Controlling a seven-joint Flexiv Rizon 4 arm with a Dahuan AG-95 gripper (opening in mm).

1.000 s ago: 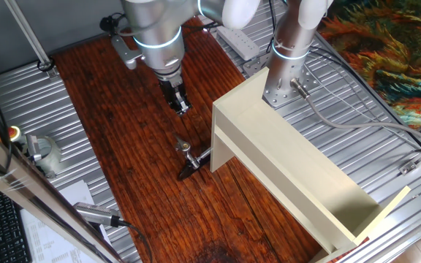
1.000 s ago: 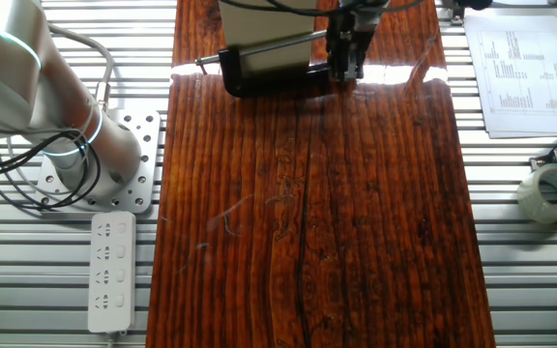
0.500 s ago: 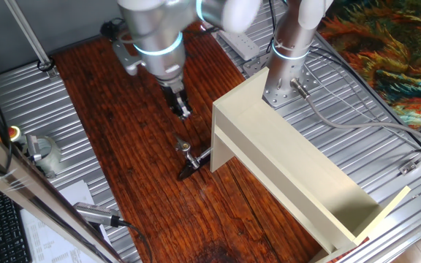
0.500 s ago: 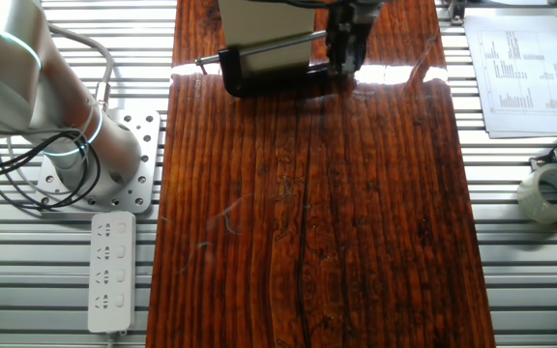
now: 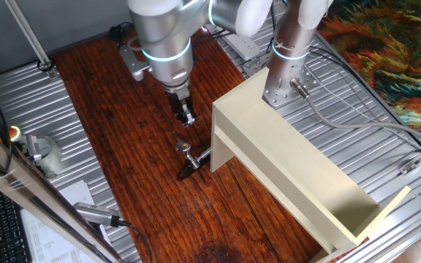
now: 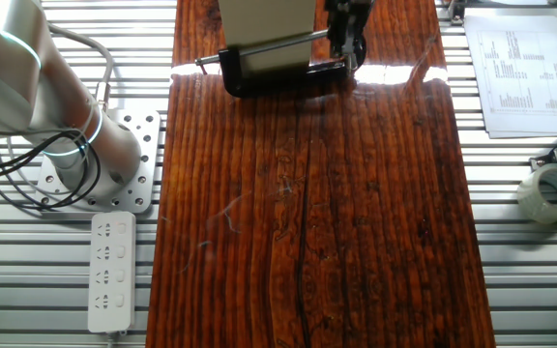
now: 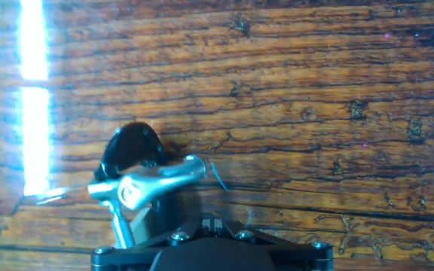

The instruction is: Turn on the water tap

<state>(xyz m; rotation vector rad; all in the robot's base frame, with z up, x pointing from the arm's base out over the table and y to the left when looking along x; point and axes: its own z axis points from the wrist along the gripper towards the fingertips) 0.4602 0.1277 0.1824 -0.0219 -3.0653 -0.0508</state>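
Observation:
The water tap [image 5: 188,157] sticks out from the near end of the cream box [image 5: 291,168], with a thin silvery lever and a black curved spout over the wooden table. In the hand view its silvery lever [image 7: 153,184] and black spout [image 7: 130,149] lie just ahead and left of my fingers. My gripper [image 5: 188,117] hangs a little above and behind the tap, not touching it, with its jaws together and nothing between them. In the other fixed view my gripper [image 6: 349,50] is at the box's end, and I can make out the tap there.
The black tap with its silver rod [image 6: 259,48] is at the box end on the dark wooden table [image 6: 307,213]. A tape roll [image 6: 551,193] and papers [image 6: 520,68] lie on the metal surface at one side. A power strip [image 6: 109,271] lies beside the arm base.
My gripper has moved closer to the box end and towards the tap. The tap has not moved.

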